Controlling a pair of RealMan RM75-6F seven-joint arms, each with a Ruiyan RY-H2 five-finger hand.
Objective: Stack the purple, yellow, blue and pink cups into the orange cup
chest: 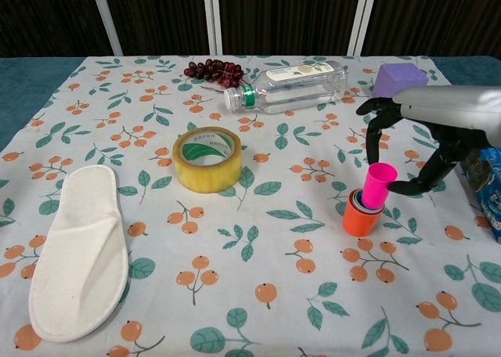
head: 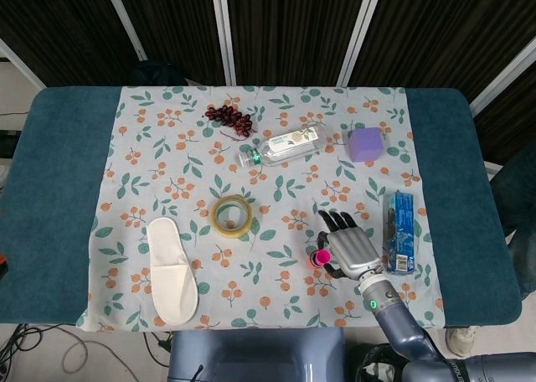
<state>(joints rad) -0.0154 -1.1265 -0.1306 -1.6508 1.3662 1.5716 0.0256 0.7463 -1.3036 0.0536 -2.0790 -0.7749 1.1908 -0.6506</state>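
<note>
Two views show one table. From the head view, a teal table (head: 50, 198) carries a leaf-and-orange-print cloth (head: 167, 156), with dark slatted panels across the top of the frame. The right hand (head: 350, 246) sits at lower centre-right, fingers curled around the pink cup (head: 320, 256); a blue packet (head: 399, 231) lies just right of it.

From the chest view, the right hand (chest: 427, 142) pinches the pink cup (chest: 377, 185) at centre-right. The cup's long axis tilts, mouth toward the upper right, base dipping into the upright orange cup (chest: 361, 216). A tape roll (chest: 207, 159) stands at centre, a white slipper (chest: 78, 251) at lower left.
</note>
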